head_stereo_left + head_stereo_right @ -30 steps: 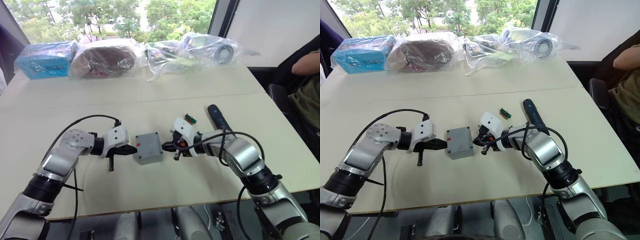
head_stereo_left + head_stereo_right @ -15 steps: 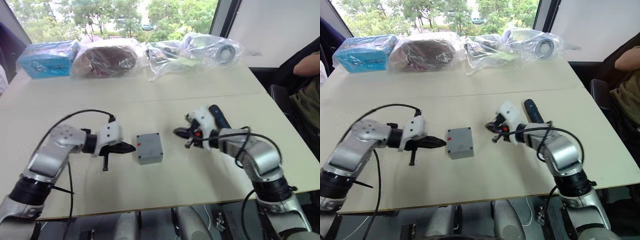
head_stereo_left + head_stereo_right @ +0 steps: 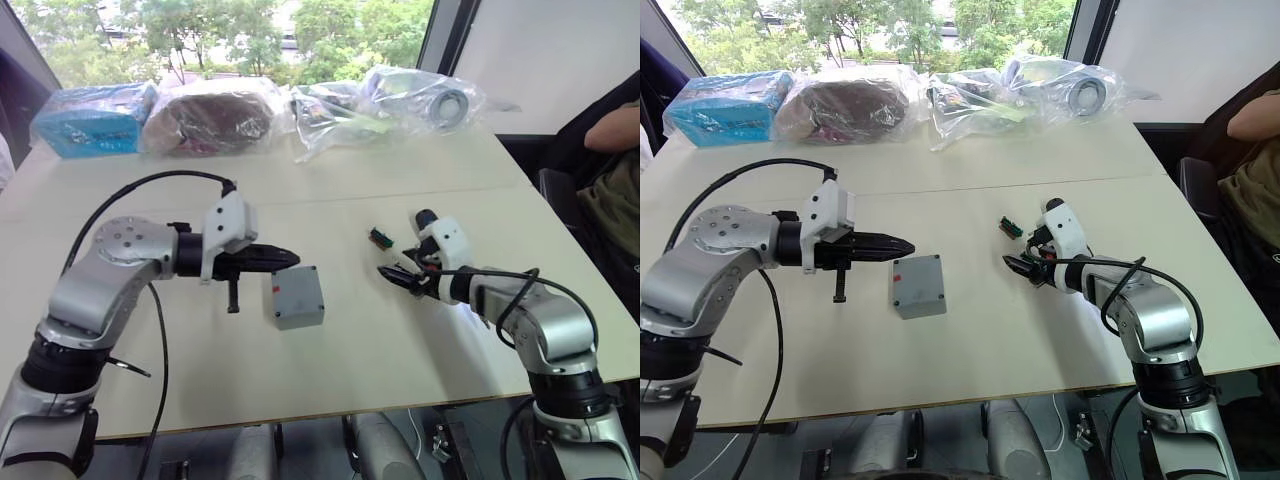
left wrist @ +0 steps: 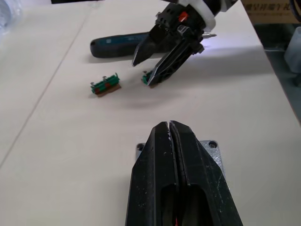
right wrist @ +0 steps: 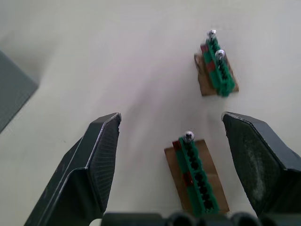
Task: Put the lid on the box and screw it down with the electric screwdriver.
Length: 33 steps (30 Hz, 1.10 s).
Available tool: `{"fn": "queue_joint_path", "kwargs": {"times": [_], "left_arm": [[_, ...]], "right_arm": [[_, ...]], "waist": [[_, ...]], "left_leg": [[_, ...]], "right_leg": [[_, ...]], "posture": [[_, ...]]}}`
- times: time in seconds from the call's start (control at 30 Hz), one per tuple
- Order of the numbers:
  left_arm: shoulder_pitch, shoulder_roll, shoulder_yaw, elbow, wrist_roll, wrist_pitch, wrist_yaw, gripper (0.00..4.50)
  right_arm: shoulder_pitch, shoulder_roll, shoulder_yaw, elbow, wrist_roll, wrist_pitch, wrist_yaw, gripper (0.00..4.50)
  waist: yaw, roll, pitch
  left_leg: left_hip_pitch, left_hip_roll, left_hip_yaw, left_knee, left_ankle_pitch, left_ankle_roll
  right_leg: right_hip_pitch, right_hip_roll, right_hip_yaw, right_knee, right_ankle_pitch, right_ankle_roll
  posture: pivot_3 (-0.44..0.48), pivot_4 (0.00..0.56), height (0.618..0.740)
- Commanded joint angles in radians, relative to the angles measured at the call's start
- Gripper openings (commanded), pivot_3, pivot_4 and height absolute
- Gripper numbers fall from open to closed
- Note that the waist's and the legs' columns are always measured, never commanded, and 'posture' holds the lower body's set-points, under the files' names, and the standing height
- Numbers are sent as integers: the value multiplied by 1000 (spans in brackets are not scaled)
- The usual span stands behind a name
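The grey box [image 3: 297,297] stands on the table with a red mark on its side. The lid [image 4: 212,146] lies flat on top of it, corner screw holes showing. My left gripper [image 3: 288,258] is shut and empty, hovering well above the box's far left edge. To the right of the box, my right gripper [image 3: 393,277] is open and low over the table, with a small green connector block [image 5: 195,176] lying loose between its fingers. The electric screwdriver [image 4: 120,41] lies on the table behind the right gripper, which largely covers it in the eye views.
A second green connector block [image 3: 380,238] lies just beyond the right gripper. Plastic-wrapped bundles [image 3: 215,112] and a blue packet [image 3: 88,120] line the far table edge. A seated person's arm [image 3: 612,125] shows at the far right.
My right gripper has drawn away from the box to the right and opened over the connector blocks. My left gripper has left the box's side and risen a good way.
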Motion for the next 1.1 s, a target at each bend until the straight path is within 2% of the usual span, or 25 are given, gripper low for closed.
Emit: {"fn": "queue_joint_path", "kwargs": {"times": [0.03, 0.33, 0.43, 0.67, 0.83, 1.1], "left_arm": [[-12, 2, -2, -17, 5, -18, 9, 0], [-9, 6, -3, -15, 8, -21, 14, 0], [-12, 3, -9, -12, 15, -27, 15, 0], [-19, -3, -16, -9, 15, -29, 21, 0], [0, 4, -9, -14, 8, -21, 24, 0], [110, 83, 31, 24, 23, -54, -2, 0]], "right_arm": [[-10, 9, -28, 17, 9, -22, -9, 3459], [-17, 11, -39, 40, 22, -36, -12, 3459], [-22, 14, -40, 44, 23, -39, -14, 2887], [-23, 14, -45, 45, 25, -43, -17, 100], [-23, 9, -57, 30, 32, -37, -22, 100], [-94, -24, -95, -57, 103, 48, -3, 100]], "waist": [[0, 0, 0], [0, 0, 0], [0, 0, 0], [0, 0, 0], [0, 0, 0], [0, 1, 0]], "left_leg": [[0, 0, 0, 0, 0, 0], [0, 0, 0, 0, 0, 0], [0, 0, 0, 0, 0, 0], [0, 0, 0, 0, 0, 0], [0, 0, 0, 0, 0, 0], [0, 0, 0, 0, 0, 0]], "right_leg": [[0, 0, 0, 0, 0, 0], [0, 0, 0, 0, 0, 0], [0, 0, 0, 0, 0, 0], [0, 0, 0, 0, 0, 0], [0, 0, 0, 0, 0, 0], [0, 0, 0, 1, 0, 0]], "posture": [[0, 150, 740], [0, 150, 740], [0, 150, 740], [0, 150, 740], [0, 150, 740], [0, 150, 740]]}}
